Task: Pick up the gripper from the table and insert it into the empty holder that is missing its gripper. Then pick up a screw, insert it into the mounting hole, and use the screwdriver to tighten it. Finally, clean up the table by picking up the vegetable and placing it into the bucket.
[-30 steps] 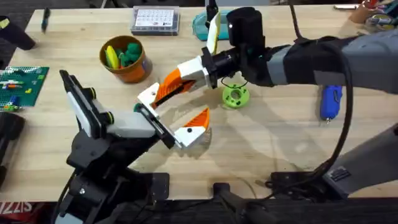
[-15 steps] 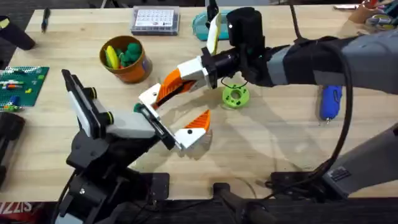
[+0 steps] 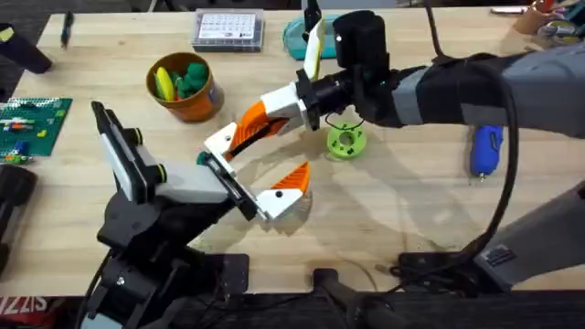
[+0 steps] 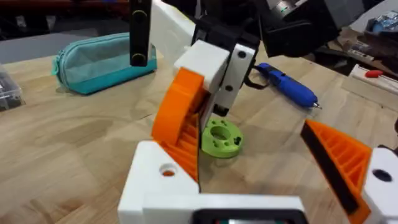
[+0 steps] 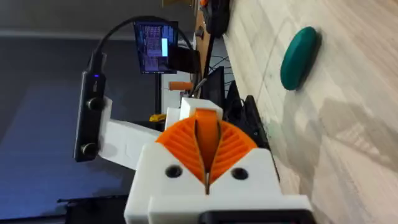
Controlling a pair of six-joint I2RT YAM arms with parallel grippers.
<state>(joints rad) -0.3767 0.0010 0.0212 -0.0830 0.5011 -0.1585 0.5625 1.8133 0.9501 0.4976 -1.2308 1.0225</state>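
Wooden table [image 3: 411,210]; left gripper [image 3: 260,174] jaws spread, right gripper [image 3: 239,135] pressed together.

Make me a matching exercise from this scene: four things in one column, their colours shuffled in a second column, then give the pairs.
Things:
1. screwdriver
2. bucket
3. disc with holes
4. zip pouch

Colours:
A. lime green
B. teal
C. bright blue
D. orange

Pairs: 1-C, 2-D, 3-A, 4-B
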